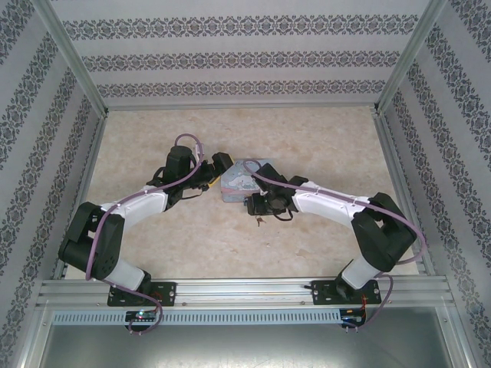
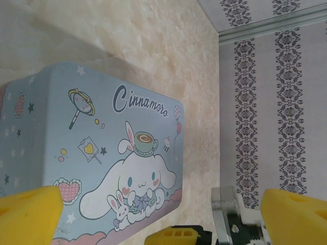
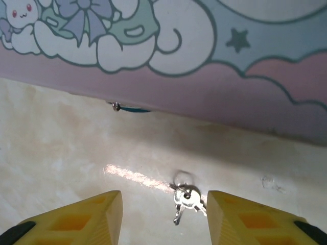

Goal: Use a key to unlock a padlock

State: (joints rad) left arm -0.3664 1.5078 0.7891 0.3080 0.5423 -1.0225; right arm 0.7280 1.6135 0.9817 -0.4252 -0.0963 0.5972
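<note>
A pale marbled table stands inside patterned walls, seen from above, with two robot arms reaching in from the near edge and meeting at the middle. Between them lies a pastel-blue tin box printed with a white cartoon dog, a teacup and the word "Cinnamoro".

The left gripper hangs over the box with its yellow fingers spread as wide as they go. One fingertip sits in front of the box's near corner and the other is out past its edge; it holds nothing.

The right gripper is low at the box's pink lower side, its yellow fingers apart. On the table between them, closer to one finger, lie two small silver keys on a ring, flat and not gripped.

The padlock is at the bottom edge of the box's side, where it meets the table. It shows as a thin bluish sliver with a small metal glint at one end, and the rest is hidden. The keys lie apart from it, nearer the gripper.
</note>
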